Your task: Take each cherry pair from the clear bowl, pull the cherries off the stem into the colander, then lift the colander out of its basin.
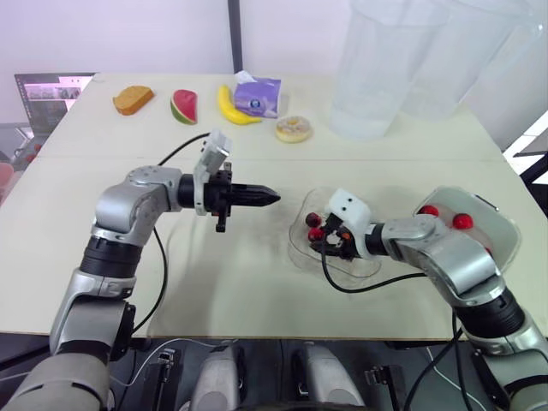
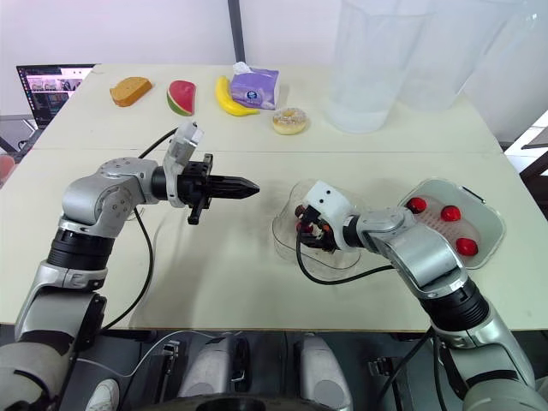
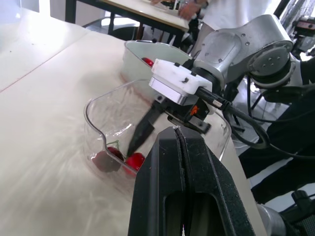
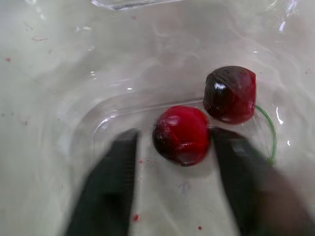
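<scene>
The cherry pair (image 4: 204,115) lies on the bottom of the bowl (image 2: 282,229): a red cherry (image 4: 181,135) just beside a dark cherry (image 4: 230,94), with a green stem (image 4: 266,132) curving off the dark one. The right end effector (image 4: 173,132) reaches down into the bowl, open, with one finger on each side of the red cherry. The bowl stands on the counter (image 2: 231,274). Near it, to the right, the colander (image 2: 437,235) holds three loose cherries (image 2: 450,212). The left end effector (image 2: 253,186) hangs above the counter left of the bowl, pointing at it, fingers pressed together on nothing. Along the far edge lie bread (image 1: 133,99), a watermelon slice (image 1: 184,106), a banana (image 1: 233,107), a tissue pack (image 1: 258,96) and a doughnut (image 1: 294,128).
</scene>
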Controlling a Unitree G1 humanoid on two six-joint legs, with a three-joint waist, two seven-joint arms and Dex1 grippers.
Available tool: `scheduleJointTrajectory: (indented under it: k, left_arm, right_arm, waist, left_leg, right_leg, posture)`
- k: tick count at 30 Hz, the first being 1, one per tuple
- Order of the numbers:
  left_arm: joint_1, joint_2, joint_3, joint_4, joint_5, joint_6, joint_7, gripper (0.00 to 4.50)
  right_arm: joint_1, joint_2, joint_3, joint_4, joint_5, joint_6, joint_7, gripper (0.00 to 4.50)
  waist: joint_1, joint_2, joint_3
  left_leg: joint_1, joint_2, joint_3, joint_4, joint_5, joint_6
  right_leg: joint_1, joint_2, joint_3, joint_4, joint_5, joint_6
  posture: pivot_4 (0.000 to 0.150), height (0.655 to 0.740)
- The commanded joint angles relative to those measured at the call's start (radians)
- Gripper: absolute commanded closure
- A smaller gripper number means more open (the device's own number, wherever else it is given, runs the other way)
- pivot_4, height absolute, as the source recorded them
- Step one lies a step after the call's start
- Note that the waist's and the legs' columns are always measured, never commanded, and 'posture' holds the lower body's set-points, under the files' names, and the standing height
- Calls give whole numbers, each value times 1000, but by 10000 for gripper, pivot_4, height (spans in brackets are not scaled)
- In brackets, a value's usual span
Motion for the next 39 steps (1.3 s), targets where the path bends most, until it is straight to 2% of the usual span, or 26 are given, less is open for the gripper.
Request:
scheduleJointTrajectory:
  k: [1,4,8,13,16,20,28,31,35,39]
  left_arm:
    - [-12,8,12,-20,0,-8,1,45000]
    - [-12,9,10,-19,1,-10,-2,45000]
    - [-13,10,9,-20,1,-9,-4,45000]
    - [-23,11,8,-13,0,-7,-8,45000]
    - [-50,2,9,5,-5,-5,-16,45000]
    - [-84,-14,-1,23,1,-25,-37,45000]
    - [-173,-91,-23,85,55,-160,-57,45000]
    - [-185,-77,-66,117,97,-209,-119,37717]
    - [-203,-109,-80,174,123,-234,-125,20897]
    - [-217,-168,-98,209,162,-289,-108,20897]
  right_arm:
    - [2,0,-7,-11,-9,-15,-10,40420]
    - [1,-1,-14,-17,-5,-14,-12,44930]
    - [-16,-40,-43,-66,10,-12,12,44930]
    - [-54,-190,-53,-182,4,-103,115,44930]
    - [-81,-313,-27,-238,-65,-232,182,44930]
    - [-95,-436,85,-253,-272,-498,246,44930]
    - [-138,-385,160,-273,-442,-627,302,44930]
    - [-135,-375,157,-270,-471,-644,323,45000]
    - [-132,-366,147,-268,-500,-664,355,45000]
    - [-134,-355,143,-264,-523,-675,386,45000]
  waist:
    - [0,0,0]
    - [0,0,0]
    - [0,0,0]
    - [1,0,0]
    - [1,0,0]
    - [0,0,0]
    - [0,0,0]
    - [-1,0,0]
    - [0,0,0]
    - [5,0,0]
  left_leg:
    - [0,0,0,0,0,0]
    - [0,0,0,0,0,0]
    - [0,0,0,0,0,0]
    - [0,0,0,0,0,0]
    - [0,0,0,0,0,0]
    - [0,0,0,0,0,1]
    - [0,0,0,0,0,0]
    - [0,0,0,0,0,0]
    - [0,0,0,0,0,0]
    - [-1,0,0,1,0,0]
  right_leg:
    - [0,0,0,0,0,0]
    - [0,0,0,0,0,0]
    - [0,0,0,0,0,0]
    - [0,0,0,0,0,0]
    - [0,0,0,0,0,0]
    - [0,0,0,-1,0,0]
    - [-1,0,0,-1,0,0]
    - [-1,0,0,-1,0,0]
    - [-1,0,0,-1,0,0]
    - [0,0,0,-1,0,0]
  posture:
    - [1500,7400]
    - [1500,7400]
    - [1500,7400]
    - [1500,7400]
    - [1500,7400]
    - [1500,7400]
    - [1500,7400]
    - [1500,7400]
    - [1500,7400]
    - [1500,7400]
